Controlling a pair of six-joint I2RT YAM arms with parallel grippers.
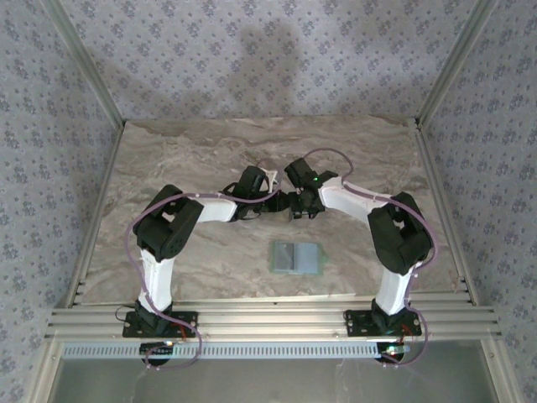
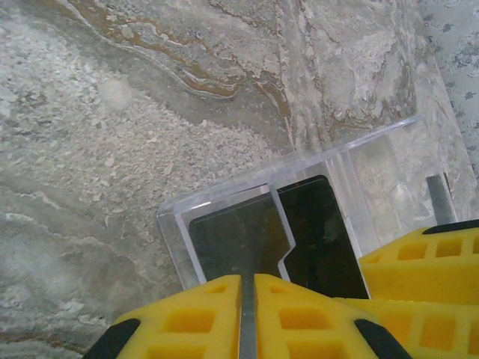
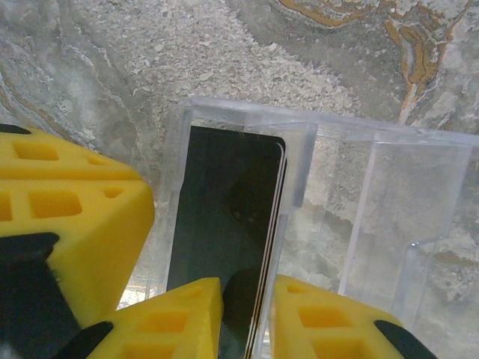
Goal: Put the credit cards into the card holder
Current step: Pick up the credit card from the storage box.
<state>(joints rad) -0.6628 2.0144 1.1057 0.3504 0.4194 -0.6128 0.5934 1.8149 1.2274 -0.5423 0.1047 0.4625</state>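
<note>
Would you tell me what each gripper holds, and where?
The left gripper pinches the clear card holder by a thin wall edge; the right gripper holds nothing yet, its fingers open around the dark card's near end.

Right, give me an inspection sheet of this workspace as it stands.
surface: marbled table, flat.
job's things: dark credit cards inside a clear plastic case; pale card holder lying flat nearer the arm bases, apart from both grippers.
clutter: nothing seen.
grippers: left gripper shut on a thin clear edge, apparently the case's; right gripper with fingers either side of a card's near end, not gripping yet.
cables: purple cables looped along both arms, off the table's middle.
surroundings: patterned walls; metal rails at the near edge.
</note>
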